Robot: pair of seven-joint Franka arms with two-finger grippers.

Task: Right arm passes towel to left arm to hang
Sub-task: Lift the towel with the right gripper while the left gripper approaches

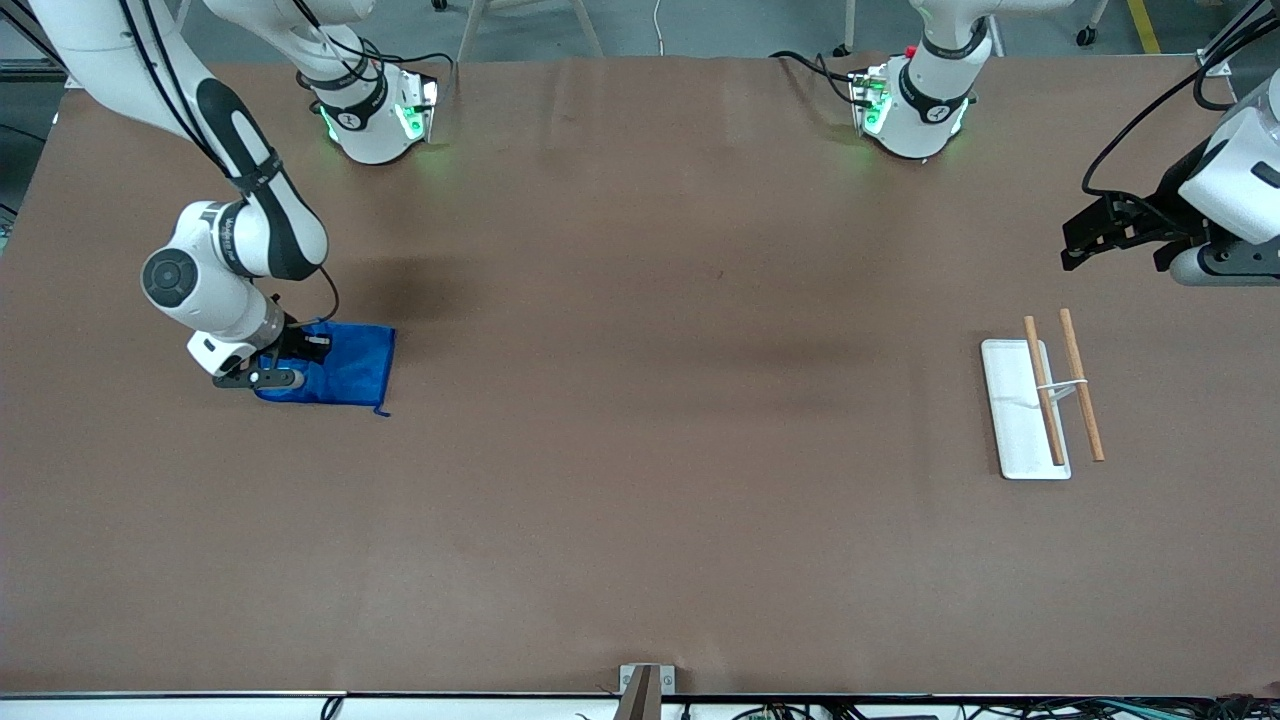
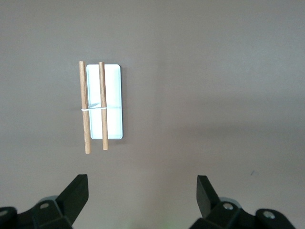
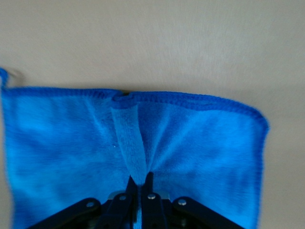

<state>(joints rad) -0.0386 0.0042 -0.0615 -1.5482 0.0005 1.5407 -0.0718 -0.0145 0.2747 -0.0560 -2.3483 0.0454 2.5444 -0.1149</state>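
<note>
Brown table (image 1: 640, 420) carries the towel (image 1: 345, 365) flat toward the right arm's end, under the right gripper (image 3: 139, 183), which pinches a raised fold (jaws closed). Left gripper (image 2: 142, 193) waits spread wide above the rack (image 1: 1025, 410).

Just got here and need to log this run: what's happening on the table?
The right claw has pinched a ridge of the blue towel, which lies on the table at the right arm's end. The left claw waits open in the air above the small white rack with two wooden rods at the left arm's end. No handover yet.
</note>
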